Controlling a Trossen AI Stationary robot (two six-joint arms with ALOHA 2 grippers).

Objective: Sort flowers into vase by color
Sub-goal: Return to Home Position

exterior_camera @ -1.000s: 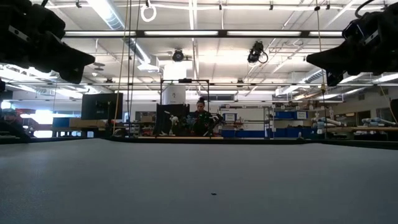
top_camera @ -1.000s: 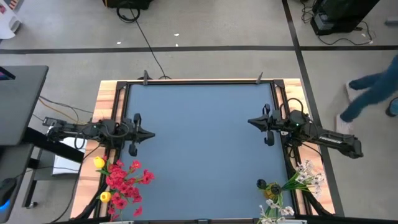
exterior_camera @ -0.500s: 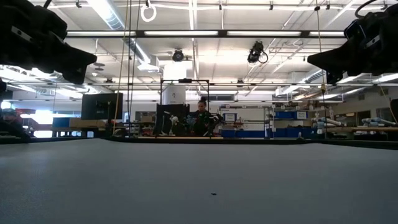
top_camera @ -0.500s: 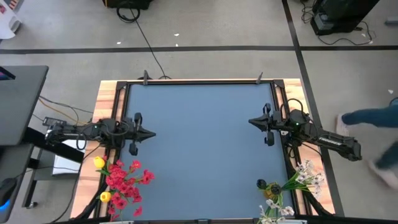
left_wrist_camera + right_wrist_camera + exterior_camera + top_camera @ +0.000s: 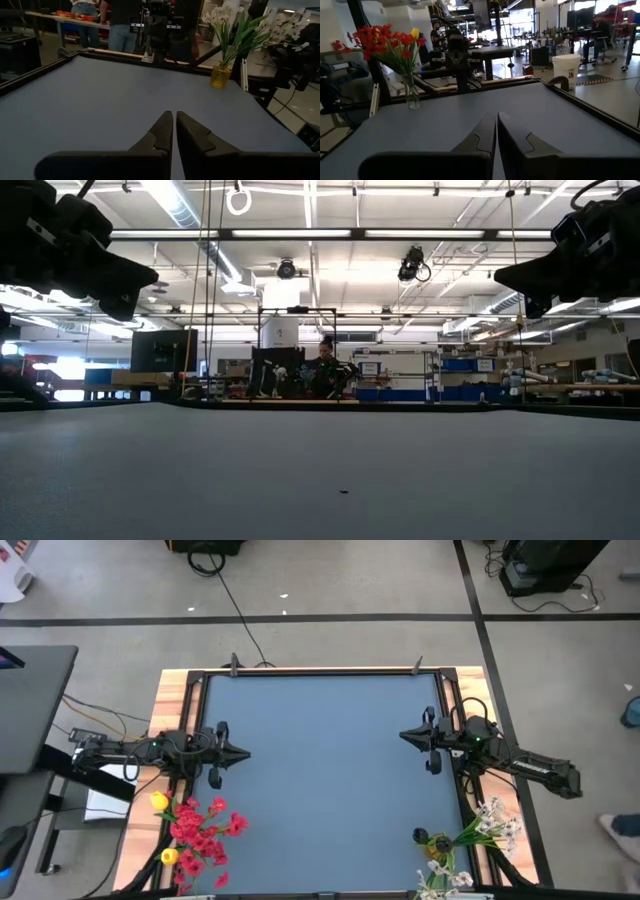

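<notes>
Red flowers stand in a vase; left gripper and right gripper hover, fingers clenched empty.

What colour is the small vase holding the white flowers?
Translucent amber-yellow; the vase under the white flowers shows best in the left wrist view.

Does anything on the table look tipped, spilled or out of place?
Nothing tipped or spilled. Only oddity: yellow tulips share the clear vase with red blossoms. Left gripper and right gripper hang shut at opposite table edges.
</notes>
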